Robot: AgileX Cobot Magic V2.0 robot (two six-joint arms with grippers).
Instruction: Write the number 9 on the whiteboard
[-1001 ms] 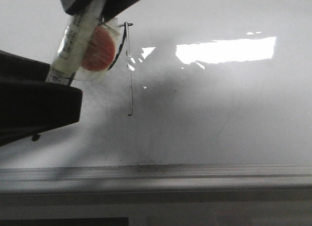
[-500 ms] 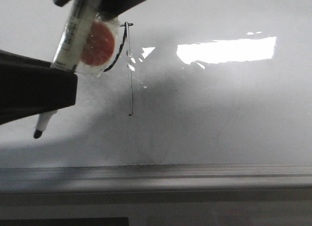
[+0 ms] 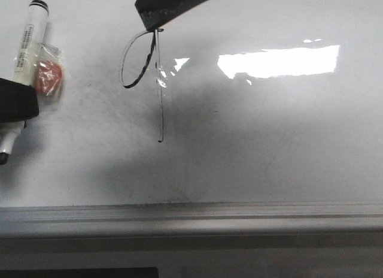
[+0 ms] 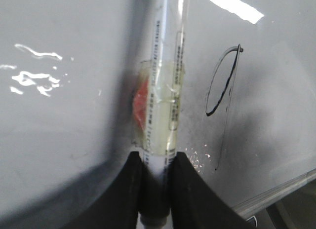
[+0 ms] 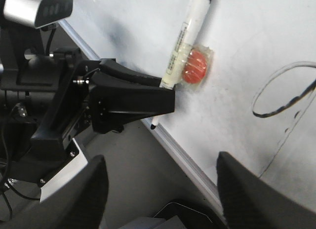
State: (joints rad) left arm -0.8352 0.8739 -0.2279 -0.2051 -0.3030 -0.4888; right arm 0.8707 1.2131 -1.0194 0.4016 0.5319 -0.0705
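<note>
Black marker line forms the number 9: a narrow loop joined to a long stem, toward the upper left of the whiteboard. Judged dry-erase ink: smears on contact. The marker, light, rigid and smooth, is best held mid-barrel. The left gripper is clamped on it, near the left edge. The right gripper stands apart, holding nothing.
</note>
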